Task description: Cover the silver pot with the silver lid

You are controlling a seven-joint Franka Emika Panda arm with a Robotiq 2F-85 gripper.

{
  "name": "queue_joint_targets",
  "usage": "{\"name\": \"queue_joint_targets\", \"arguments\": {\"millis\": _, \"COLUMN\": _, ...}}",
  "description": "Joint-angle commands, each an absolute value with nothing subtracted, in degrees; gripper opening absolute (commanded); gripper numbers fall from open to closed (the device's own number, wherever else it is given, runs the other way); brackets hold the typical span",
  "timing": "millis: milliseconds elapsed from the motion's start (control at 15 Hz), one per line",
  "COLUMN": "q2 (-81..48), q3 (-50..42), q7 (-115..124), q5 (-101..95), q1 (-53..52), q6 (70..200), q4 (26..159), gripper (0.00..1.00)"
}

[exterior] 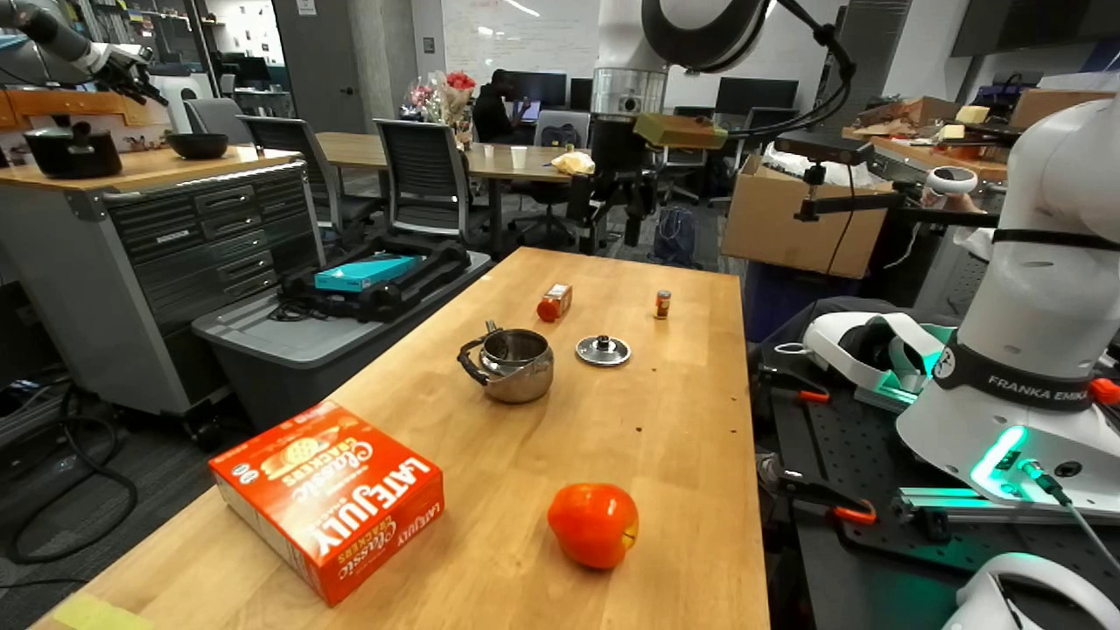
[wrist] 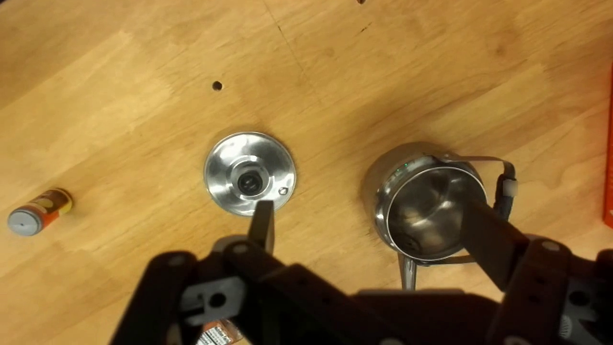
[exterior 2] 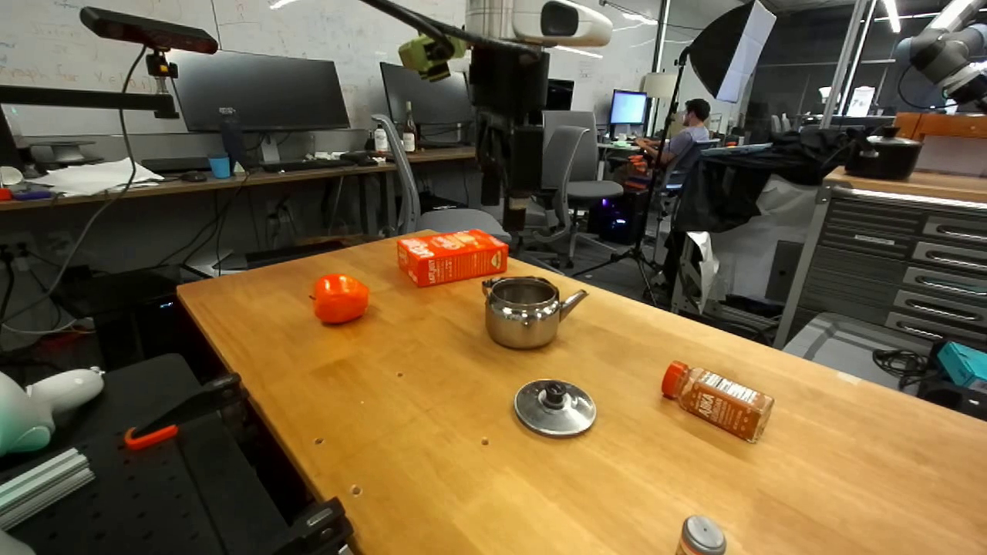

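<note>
Pointing straight down, the claw (wrist: 368,213) hangs with its two fingers (wrist: 262,227) spread wide; they reach up from the bottom edge of the wrist view. In an exterior view the arm (exterior: 630,87) drops vertically from the top edge, carrying the claw at upper centre, well above the table (exterior: 674,411).

Beneath, left of centre in the wrist view, the silver lid (wrist: 250,165) lies flat, its axis upright and its dark knob (wrist: 250,183) pointing up. Near it, right of centre, the silver pot (wrist: 431,206) stands upright and uncovered, its spout (wrist: 408,273) toward the bottom edge, its handle (wrist: 503,203) folded over to the right.

Farther out, in an exterior view, a spice bottle (exterior 2: 721,402) lies at right, its long axis slanting down rightward. A cracker box (exterior: 328,499) occupies the lower left of an exterior view.
</note>
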State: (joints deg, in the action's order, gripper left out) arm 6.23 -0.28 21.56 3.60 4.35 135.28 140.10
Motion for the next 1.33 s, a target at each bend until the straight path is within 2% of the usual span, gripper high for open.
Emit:
{"name": "queue_joint_targets", "arguments": {"millis": 0, "q2": 0.89, "q3": -1.51, "q7": 21.49, "q5": 2.64, "q1": 4.61, "q6": 136.10, "q4": 135.84, "gripper": 1.00}}
{"name": "queue_joint_targets", "arguments": {"millis": 1267, "q2": -11.88, "q3": -4.49, "q7": 16.94, "q5": 7.57, "q1": 5.01, "q6": 141.76, "q4": 131.61, "gripper": 1.00}}
